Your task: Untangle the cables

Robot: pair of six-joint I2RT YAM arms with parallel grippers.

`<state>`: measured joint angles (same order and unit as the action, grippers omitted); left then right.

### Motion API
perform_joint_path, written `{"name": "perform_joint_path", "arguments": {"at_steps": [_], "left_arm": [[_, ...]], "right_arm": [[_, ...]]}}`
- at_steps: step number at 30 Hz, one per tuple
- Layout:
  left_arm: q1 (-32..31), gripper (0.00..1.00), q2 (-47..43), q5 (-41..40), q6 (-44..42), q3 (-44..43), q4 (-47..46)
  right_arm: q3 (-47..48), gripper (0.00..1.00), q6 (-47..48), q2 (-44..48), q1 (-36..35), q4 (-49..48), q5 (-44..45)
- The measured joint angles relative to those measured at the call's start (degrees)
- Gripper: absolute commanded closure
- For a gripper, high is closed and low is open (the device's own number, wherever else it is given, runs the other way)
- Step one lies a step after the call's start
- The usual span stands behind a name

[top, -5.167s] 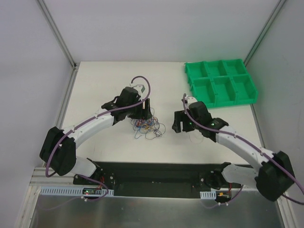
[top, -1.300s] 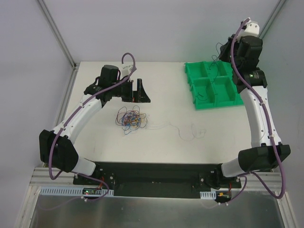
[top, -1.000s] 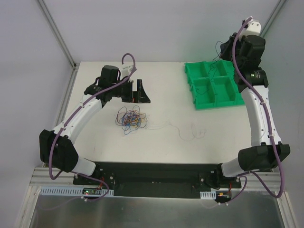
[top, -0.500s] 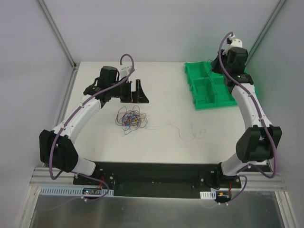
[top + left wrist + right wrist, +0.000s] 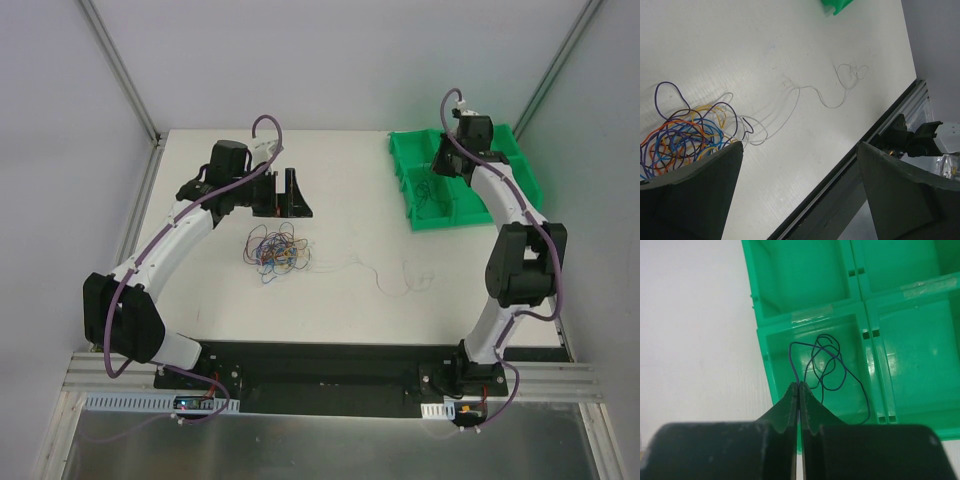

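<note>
A tangle of thin cables [image 5: 275, 250] in blue, orange, yellow and dark purple lies on the white table; the left wrist view has it at lower left [image 5: 682, 142]. A loose white wire [image 5: 385, 275] [image 5: 820, 95] trails right of it. My left gripper [image 5: 290, 195] [image 5: 800, 145] hovers behind the tangle, open, nothing between its fingers. My right gripper [image 5: 438, 172] [image 5: 798, 385] is shut on a dark blue wire [image 5: 827, 367] whose loops hang into the front-left compartment of the green bin [image 5: 400, 160] [image 5: 805, 320].
The green bin has several compartments and sits at the back right of the table. The table's near edge and a black rail [image 5: 840, 170] run below the left gripper. Grey walls close in the table's left and right sides.
The right arm has come down from high above the bin to just over it, carrying the blue wire into the compartment. The left arm has risen and opened its gripper wider.
</note>
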<state>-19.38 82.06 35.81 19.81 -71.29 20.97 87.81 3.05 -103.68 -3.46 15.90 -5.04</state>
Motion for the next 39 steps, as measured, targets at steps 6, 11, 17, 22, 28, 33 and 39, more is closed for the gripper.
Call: {"name": "perform_joint_path", "arguments": {"at_steps": [6,11,17,22,28,33,39], "left_arm": [[0.0,0.05,-0.3,-3.1,0.5,0.6,0.0],[1.6,0.01,-1.7,-6.9,4.5,3.1,-0.1],[5.6,0.01,-6.3,-13.7,10.3,11.5,-0.2],[6.6,0.12,-5.8,-14.8,11.3,15.3,0.3],[6.6,0.25,-2.5,-12.1,10.9,15.5,0.3],[5.4,0.28,-0.9,-11.1,10.8,15.9,-0.1],[4.3,0.36,4.6,-10.4,11.3,15.5,-0.7]], "right_arm": [[3.3,0.58,0.1,-4.0,-0.6,7.1,3.1],[11.2,0.29,1.6,-8.2,-2.0,15.9,9.2],[13.5,0.27,2.9,-4.9,-9.9,21.3,17.9],[5.6,0.29,3.6,2.4,-25.7,16.7,11.3],[-10.6,0.32,5.9,4.1,-38.9,5.4,-8.0],[-20.4,0.32,12.2,4.1,-38.5,0.7,-13.6],[-21.4,0.31,21.4,3.6,-40.2,-3.9,-15.7]]}}
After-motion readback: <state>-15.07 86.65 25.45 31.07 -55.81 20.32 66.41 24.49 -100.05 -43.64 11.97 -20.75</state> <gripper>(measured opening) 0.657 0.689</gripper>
